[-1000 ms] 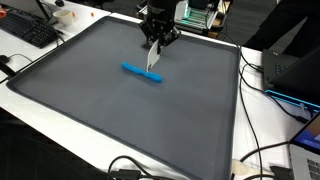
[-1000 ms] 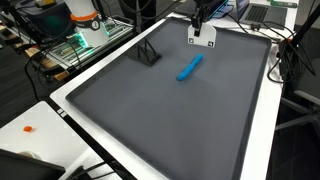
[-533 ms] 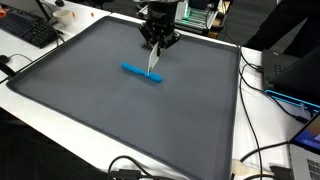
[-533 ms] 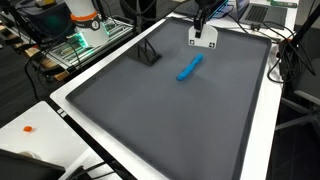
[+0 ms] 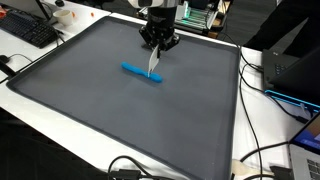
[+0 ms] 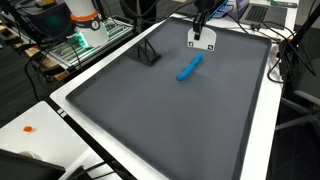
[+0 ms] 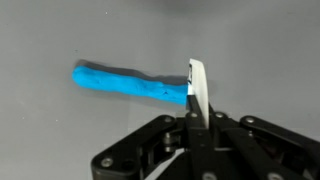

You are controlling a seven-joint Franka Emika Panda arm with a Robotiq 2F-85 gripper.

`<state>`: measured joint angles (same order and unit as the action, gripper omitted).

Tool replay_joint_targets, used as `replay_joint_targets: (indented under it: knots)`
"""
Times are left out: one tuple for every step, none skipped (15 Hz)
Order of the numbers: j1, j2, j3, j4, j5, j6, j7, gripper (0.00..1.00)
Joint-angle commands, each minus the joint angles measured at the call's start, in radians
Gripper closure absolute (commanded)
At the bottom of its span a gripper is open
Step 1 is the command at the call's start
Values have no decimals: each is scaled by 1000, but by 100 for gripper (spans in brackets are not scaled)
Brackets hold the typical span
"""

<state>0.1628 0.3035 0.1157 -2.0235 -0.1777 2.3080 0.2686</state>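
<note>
My gripper (image 5: 157, 45) is shut on a thin white flat piece (image 5: 153, 63) that hangs down from the jaws, edge-on in the wrist view (image 7: 196, 88). It hovers over the far side of the dark grey mat (image 5: 90, 105). A blue elongated object (image 5: 142, 73) lies flat on the mat just below and beside the white piece. It shows in both exterior views (image 6: 189, 68) and in the wrist view (image 7: 128, 83), where the white piece overlaps its end. I cannot tell whether they touch. The gripper (image 6: 201, 25) holds the white piece (image 6: 203, 40) above the mat.
A small black stand (image 6: 148, 54) sits on the mat near the middle of one edge. A keyboard (image 5: 30, 30) lies beyond the mat's edge. A laptop (image 5: 295, 72) and cables (image 5: 262, 160) lie on the white table. An orange bit (image 6: 28, 128) lies on the table.
The gripper with the white piece has barely shifted; the blue object has not moved.
</note>
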Motion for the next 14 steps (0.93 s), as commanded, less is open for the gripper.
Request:
replay_joint_targets:
  knots:
    - [15,42,-12,32,16,-10,-5,99]
    - [17,52,-14,41,12,-12,-5,99]
    - [18,60,-13,49,14,-12,-7,99]
    - [21,68,-16,59,8,-18,-2,99]
    - [22,75,-16,68,10,-18,-6,99]
    - [24,82,-17,76,9,-23,-6,99]
    - [26,89,-19,85,7,-26,-5,99]
    - [28,96,-20,94,4,-30,-6,99]
    - [30,101,-23,101,3,-34,-5,99]
    - [31,107,-24,108,3,-37,-7,99]
    - [35,113,-29,115,-8,-45,-1,99]
    - [35,119,-30,121,-5,-49,-6,99]
    - [36,124,-33,126,-7,-55,-4,99]
    - [38,129,-36,132,-8,-59,-3,99]
